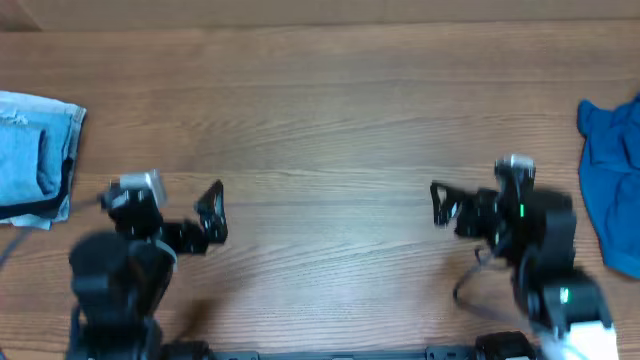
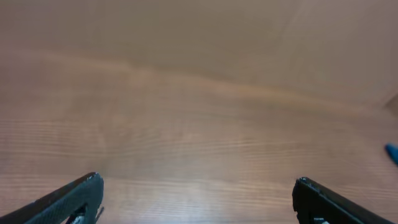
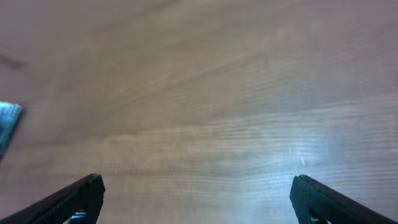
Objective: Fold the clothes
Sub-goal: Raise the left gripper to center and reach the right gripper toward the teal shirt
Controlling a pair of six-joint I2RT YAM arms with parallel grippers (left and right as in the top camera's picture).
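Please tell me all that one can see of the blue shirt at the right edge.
The shirt is deep blue, of soft-looking cloth, crumpled in a loose heap, not folded. It lies on the table at the right edge, partly cut off by the picture. No collar or sleeve can be made out. The open right pincer is apart from it.
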